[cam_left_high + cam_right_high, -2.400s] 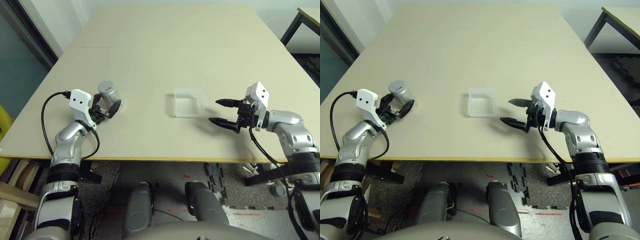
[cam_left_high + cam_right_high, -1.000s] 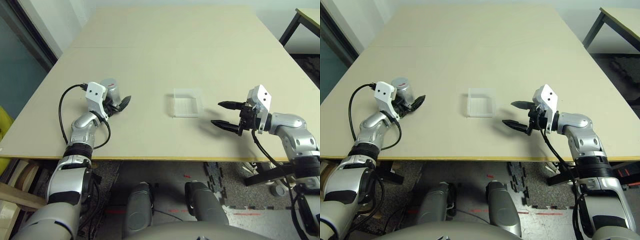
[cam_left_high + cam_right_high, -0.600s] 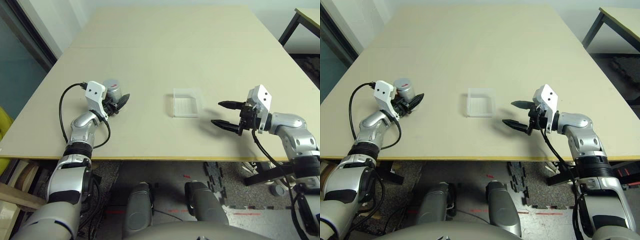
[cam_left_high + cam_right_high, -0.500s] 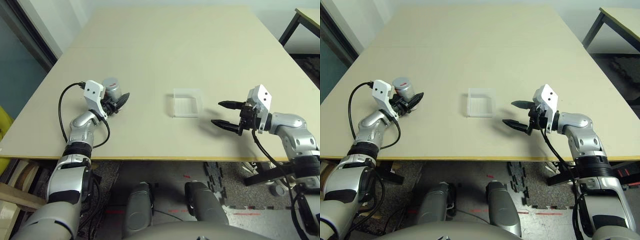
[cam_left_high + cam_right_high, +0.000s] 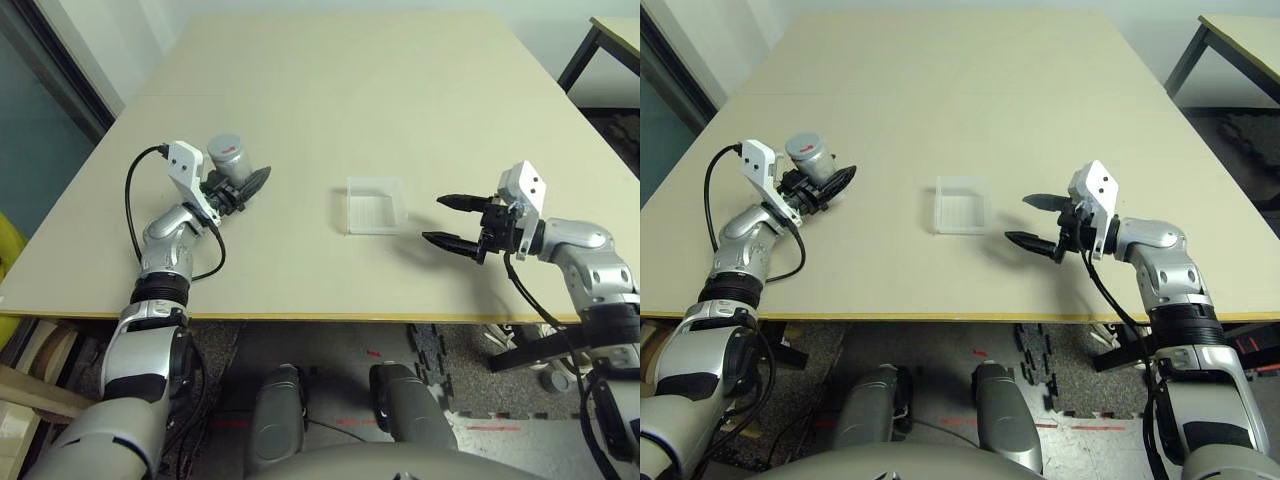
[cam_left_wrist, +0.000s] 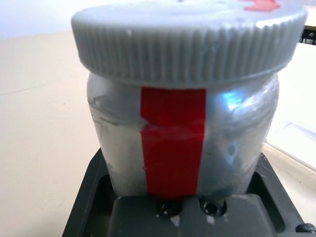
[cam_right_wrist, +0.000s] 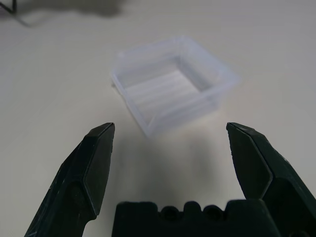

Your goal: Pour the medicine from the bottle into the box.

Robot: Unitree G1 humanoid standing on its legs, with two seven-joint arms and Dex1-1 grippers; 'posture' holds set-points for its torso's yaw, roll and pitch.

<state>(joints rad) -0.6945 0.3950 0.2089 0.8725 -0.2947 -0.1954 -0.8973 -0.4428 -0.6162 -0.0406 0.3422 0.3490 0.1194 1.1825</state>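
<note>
While the left gripper (image 5: 246, 187) is closed around the capped bottle (image 5: 230, 160) on the left side of the table (image 5: 300, 270), the right gripper (image 5: 462, 223) hangs open on the right. Between them, well apart from the bottle and near the right gripper, the box (image 5: 374, 229) sits on the table.

Gap between bottle (image 5: 233, 166) and box (image 5: 376, 212): left unobstructed.
Box's right side: partly flanked by right gripper (image 5: 452, 224).
</note>
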